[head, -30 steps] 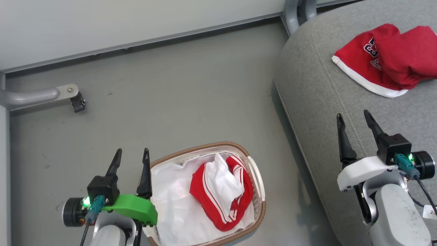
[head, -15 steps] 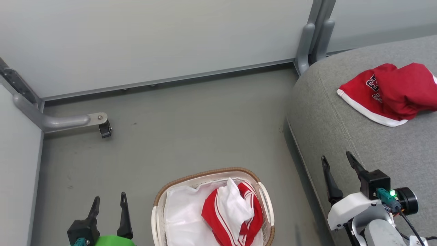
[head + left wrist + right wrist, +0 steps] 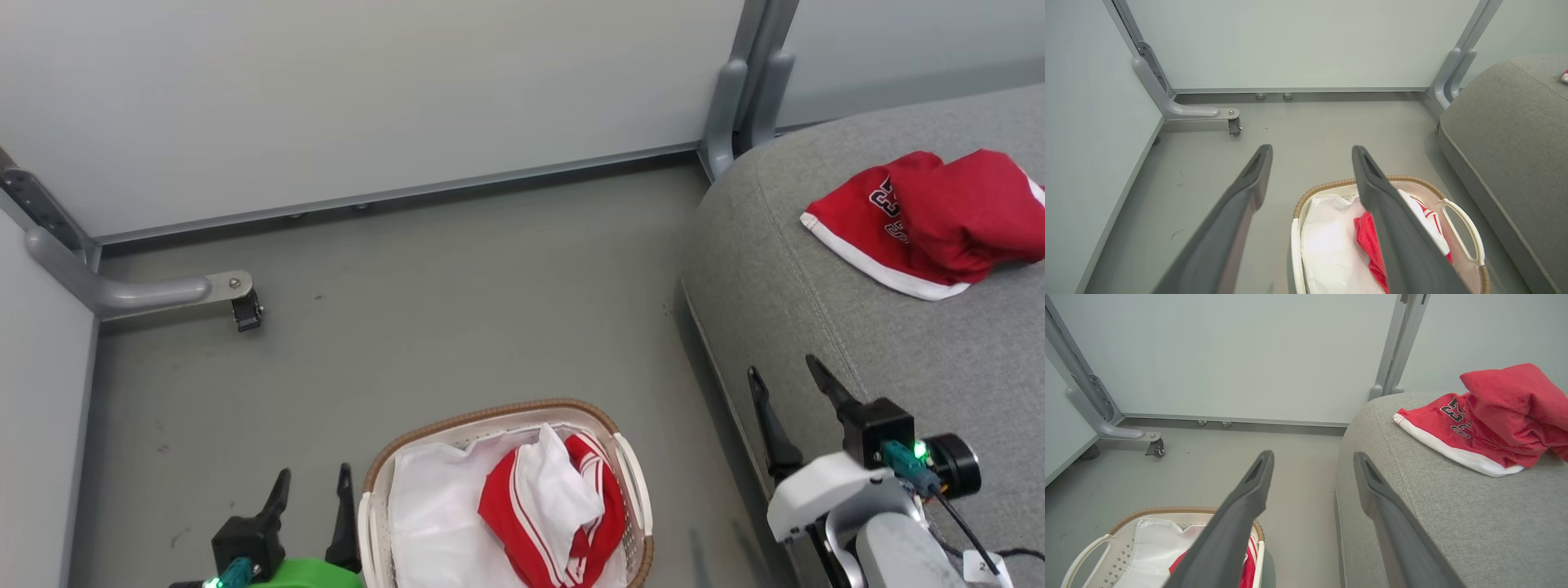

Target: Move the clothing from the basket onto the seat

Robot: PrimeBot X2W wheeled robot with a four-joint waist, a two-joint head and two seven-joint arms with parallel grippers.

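Left gripper [image 3: 315,474] has slid in toward the basket [image 3: 490,406] over the last half second and now sits just beside its rim at 7 o'clock, fingers parted and empty. Right gripper [image 3: 780,367] has eased a touch leftward at 4 o'clock, by the edge of the seat [image 3: 898,327], fingers likewise spread, holding nothing. About halfway, I'd judge: one lettered red garment [image 3: 939,220] lies on the seat at 2 o'clock, while a red-and-white garment [image 3: 502,510] sits bunched in the basket at 6 o'clock on the white liner [image 3: 424,523]. That one is left to lift and carry across.
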